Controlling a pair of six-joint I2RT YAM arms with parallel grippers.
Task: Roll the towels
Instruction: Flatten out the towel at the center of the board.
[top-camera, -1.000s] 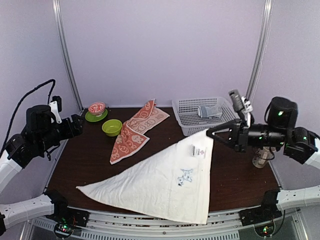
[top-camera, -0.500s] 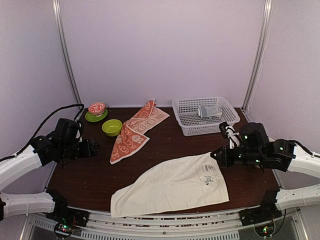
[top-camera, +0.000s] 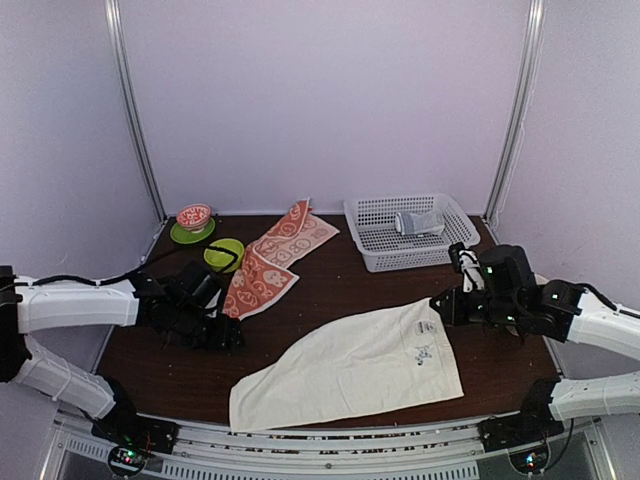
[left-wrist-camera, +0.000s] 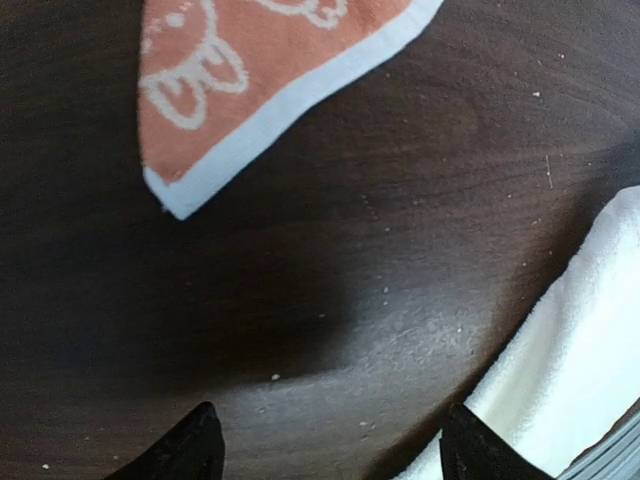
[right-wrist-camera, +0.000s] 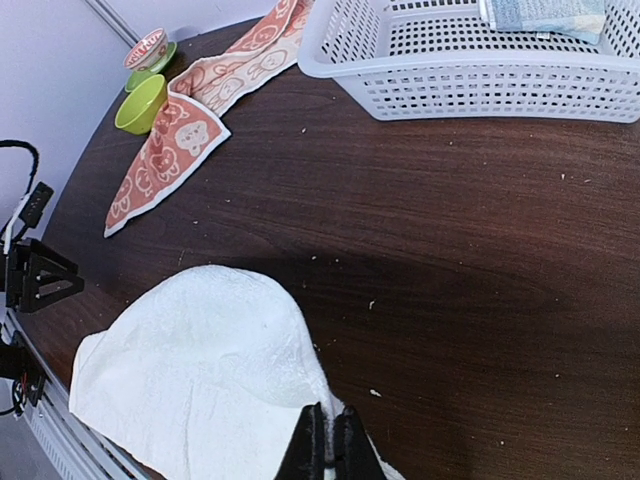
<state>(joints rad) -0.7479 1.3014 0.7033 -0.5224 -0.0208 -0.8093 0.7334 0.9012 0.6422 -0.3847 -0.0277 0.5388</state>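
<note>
The cream-white towel (top-camera: 350, 365) lies spread and slightly rumpled on the dark table's front half, its small blue mark facing up. My right gripper (top-camera: 438, 305) is shut on the towel's far right corner, held well above the table; in the right wrist view the fingers (right-wrist-camera: 318, 445) pinch the cream towel's (right-wrist-camera: 200, 370) edge. The orange-red towel (top-camera: 270, 265) with white patterns lies flat behind, to the left. My left gripper (top-camera: 228, 335) hovers low between both towels, open and holding nothing. Its wrist view shows the orange towel's corner (left-wrist-camera: 250, 60) ahead and the cream towel (left-wrist-camera: 570, 370) beside the right fingertip.
A white mesh basket (top-camera: 372, 240) at the back right holds a pale grey-blue cloth bundle (top-camera: 420, 222). A green bowl (top-camera: 224, 252) and a red bowl on a green saucer (top-camera: 193, 218) stand at the back left, beside the orange towel.
The right gripper brought the cream towel's corner down from high up, so the towel now lies slack. The left arm swung in from the left edge and dropped low near the towels.
</note>
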